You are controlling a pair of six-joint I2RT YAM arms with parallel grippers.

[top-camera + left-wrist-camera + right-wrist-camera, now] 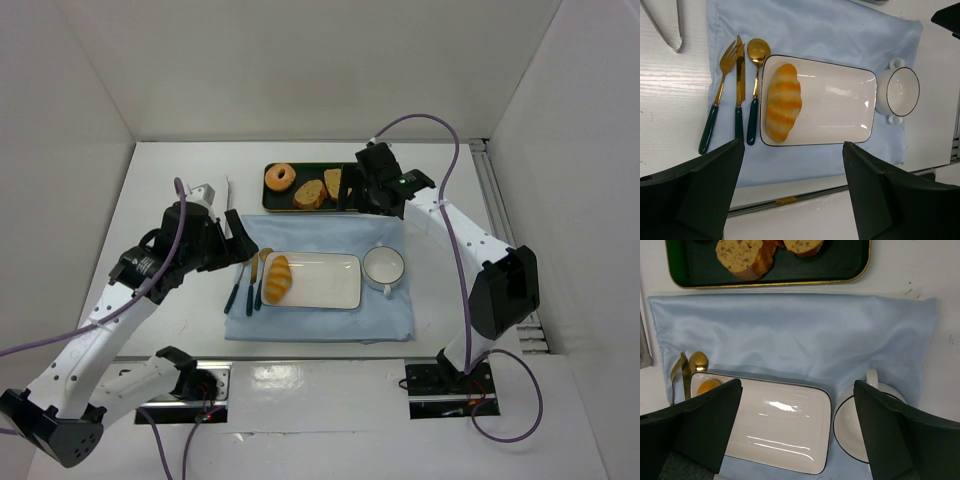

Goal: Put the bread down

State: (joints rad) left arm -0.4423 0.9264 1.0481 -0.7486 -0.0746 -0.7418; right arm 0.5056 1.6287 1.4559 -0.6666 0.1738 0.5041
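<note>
Where the two arm bases sit at the 6 o'clock edge of the white table [150, 200], a bare strip of tabletop runs between them and the near hem of the pale blue rectangular cloth [320, 325]. More bare surface shows at 9 o'clock of the cloth, under the left arm, and a narrower band at 3 o'clock ends at a metal rail. White walls close the left, far and right sides. On the cloth lies a white rectangular plate with a thin dark rim [325, 282]. The small oblong golden-orange bread roll [783, 102] rests crosswise on its 9 o'clock end, leaving the remaining plate surface bare. Just off that end lie a gold fork [720, 95], knife [740, 90] and spoon [757, 75] with dark green handles, side by side. A white round two-handled cup [384, 267] stands just beside the plate at 3 o'clock, nothing visible in it. The left gripper [240, 238] hangs above the cutlery with its jaws spread wide, holding nothing. Past the cloth's 12 o'clock edge sits a dark green gold-rimmed tray [310, 170] with a ring doughnut [280, 177] at its 9 o'clock end and brown-crusted bread slices [310, 193] toward the middle. The right gripper [797, 390] hovers over the tray's 3 o'clock end, its jaws likewise wide and gripping nothing.
</note>
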